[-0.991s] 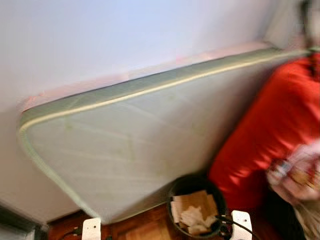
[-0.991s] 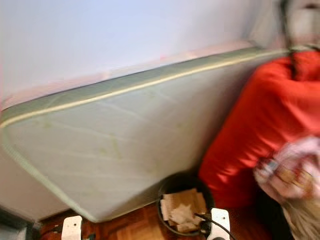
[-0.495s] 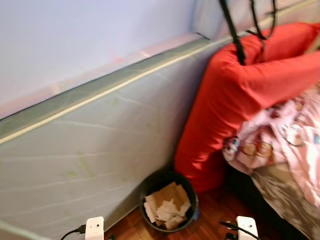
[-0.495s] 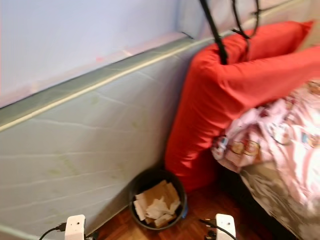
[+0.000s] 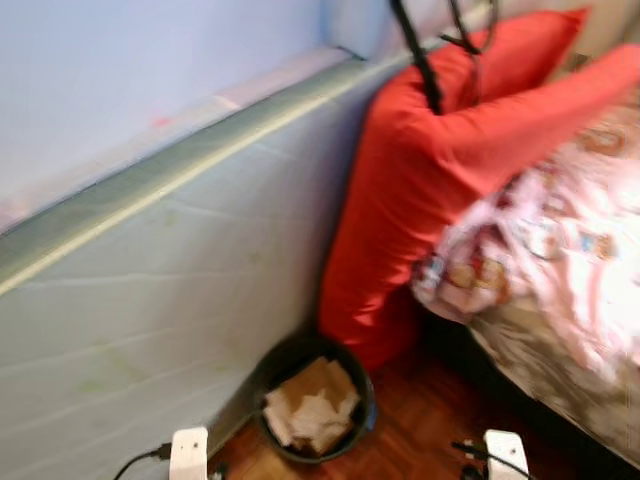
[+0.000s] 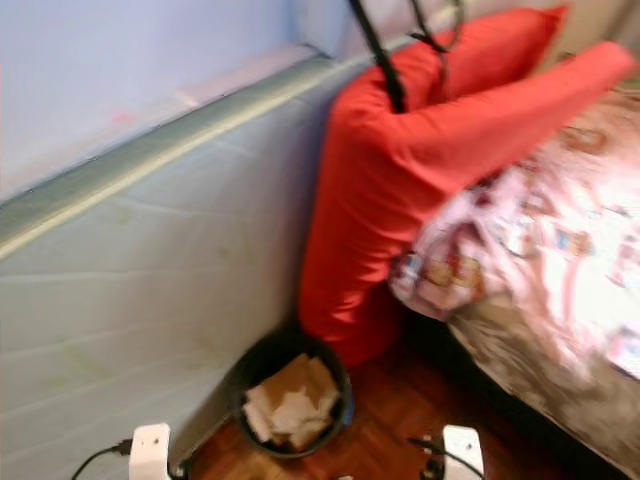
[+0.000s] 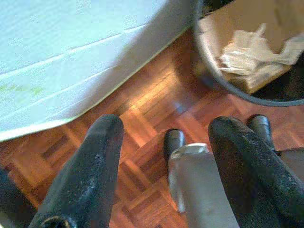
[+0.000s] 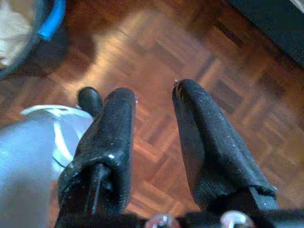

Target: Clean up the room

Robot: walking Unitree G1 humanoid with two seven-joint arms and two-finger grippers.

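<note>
A black waste bin [image 5: 313, 410] holding cardboard and crumpled paper stands on the parquet floor, between a leaning mattress [image 5: 150, 300] and the bed. My left gripper [image 7: 166, 123] hangs open above the floor with nothing between its fingers; the bin's rim [image 7: 223, 80] is just beyond it. My right gripper [image 8: 156, 91] also points down at bare parquet, open and empty, and part of the bin [image 8: 28, 33] sits off to one side of it.
Big red pillows [image 5: 430, 180] stand on end against the bed's head, beside the bin. A pink patterned blanket [image 5: 560, 240] lies rumpled over the bed, whose dark base [image 8: 270, 23] is close to my right gripper. The pale blue wall [image 5: 120, 80] is behind the mattress.
The whole picture has shifted as the camera turned right: the mattress slid left and more of the bed and blanket came into view. The things themselves have not moved.
</note>
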